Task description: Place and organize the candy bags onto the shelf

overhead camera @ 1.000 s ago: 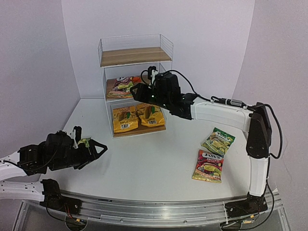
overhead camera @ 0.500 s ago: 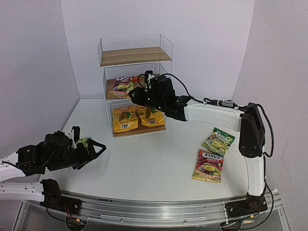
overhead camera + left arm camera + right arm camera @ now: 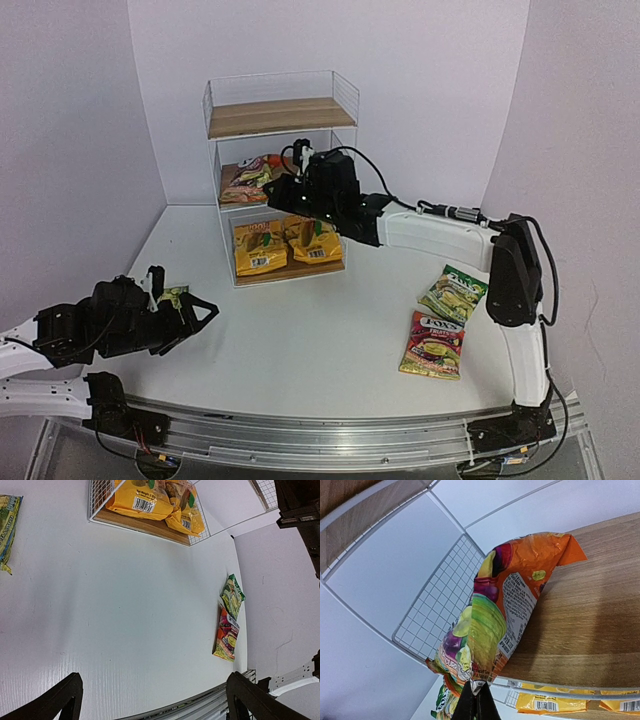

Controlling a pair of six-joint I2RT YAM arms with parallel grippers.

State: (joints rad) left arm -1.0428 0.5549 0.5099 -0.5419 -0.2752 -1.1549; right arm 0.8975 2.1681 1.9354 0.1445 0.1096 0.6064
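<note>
White table (image 3: 300,345) carries the shelf (image 3: 280,117) at twelve o'clock, with two yellow bags (image 3: 262,248) on its bottom board. The right jaws reach into the middle tier, pinched shut on the lower edge of a fruit-printed bag (image 3: 505,610) resting on that board. The left jaws gape wide and empty at eight o'clock, near a green bag (image 3: 7,525). A second green bag (image 3: 453,293) and a red bag (image 3: 433,343) lie at four o'clock.
</note>
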